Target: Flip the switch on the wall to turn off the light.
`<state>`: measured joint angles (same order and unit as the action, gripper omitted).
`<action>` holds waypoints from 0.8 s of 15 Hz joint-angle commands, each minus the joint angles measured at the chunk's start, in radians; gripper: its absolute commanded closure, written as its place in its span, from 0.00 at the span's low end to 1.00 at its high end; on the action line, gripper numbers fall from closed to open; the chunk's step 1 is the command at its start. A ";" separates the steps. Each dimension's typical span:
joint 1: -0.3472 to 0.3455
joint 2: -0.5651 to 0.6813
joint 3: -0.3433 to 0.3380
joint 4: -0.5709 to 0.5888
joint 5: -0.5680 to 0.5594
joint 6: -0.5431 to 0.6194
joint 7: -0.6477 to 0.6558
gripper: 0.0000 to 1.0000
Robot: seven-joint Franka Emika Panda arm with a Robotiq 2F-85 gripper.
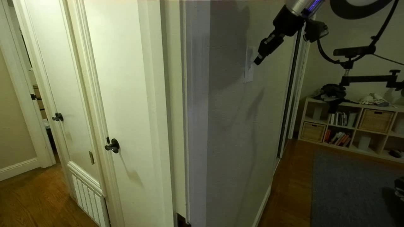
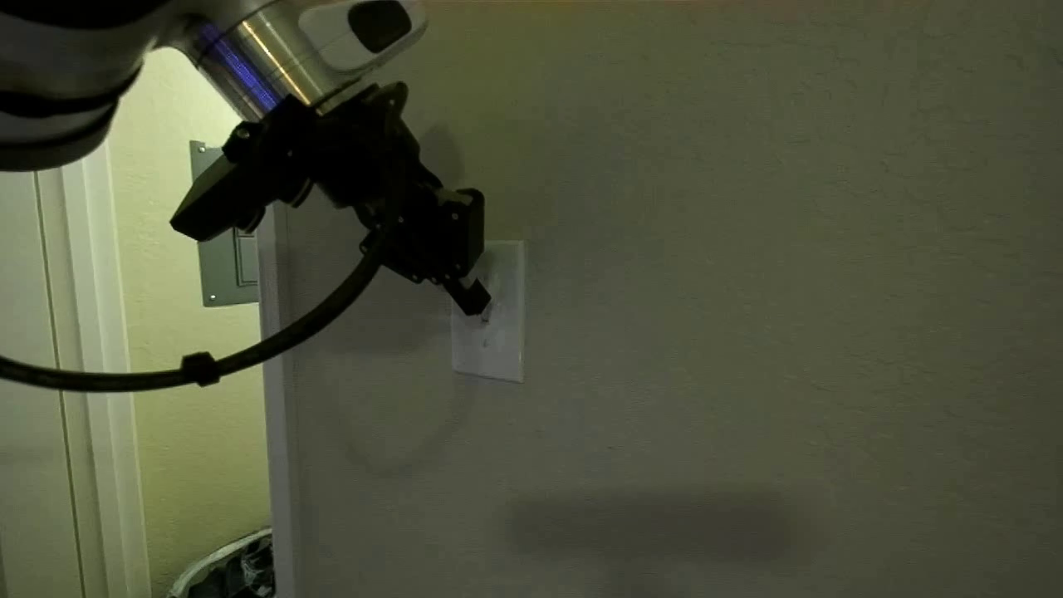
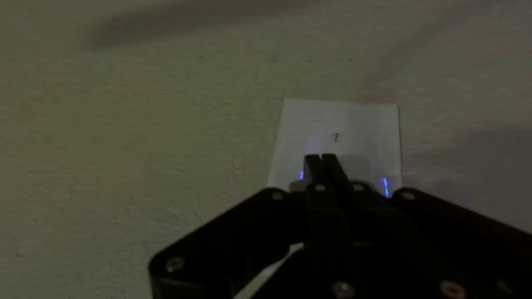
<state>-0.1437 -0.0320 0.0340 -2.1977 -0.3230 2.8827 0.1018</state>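
Note:
The switch is a white upright plate on the pale wall. The plate shows in both exterior views (image 1: pixel 249 75) (image 2: pixel 501 353) and in the wrist view (image 3: pixel 365 124). The wall (image 2: pixel 747 332) also shows in an exterior view (image 1: pixel 230 142) and in the wrist view (image 3: pixel 166 137). My gripper (image 3: pixel 322 158) is shut with nothing seen between its fingertips. It points down at the plate's middle in both exterior views (image 1: pixel 258 60) (image 2: pixel 473 301). A small part of the toggle shows just beside the fingertips; the fingers hide it in the wrist view. I cannot tell whether they touch.
A white door frame edge (image 1: pixel 197 110) borders the wall. Panelled doors (image 1: pixel 123 94) with dark knobs stand beyond it. A grey electrical panel (image 2: pixel 228 274) is behind the arm. A low shelf (image 1: pixel 350 126) stands at the back. A black cable (image 2: pixel 291 340) hangs from the gripper.

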 commanded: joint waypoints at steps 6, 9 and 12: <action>-0.007 -0.003 0.001 0.074 -0.130 -0.002 0.063 0.95; -0.005 0.000 0.001 0.070 -0.148 -0.002 0.083 0.95; -0.004 0.009 0.000 0.066 -0.138 0.004 0.084 0.95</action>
<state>-0.1439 -0.0323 0.0328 -2.1539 -0.4326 2.8754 0.1418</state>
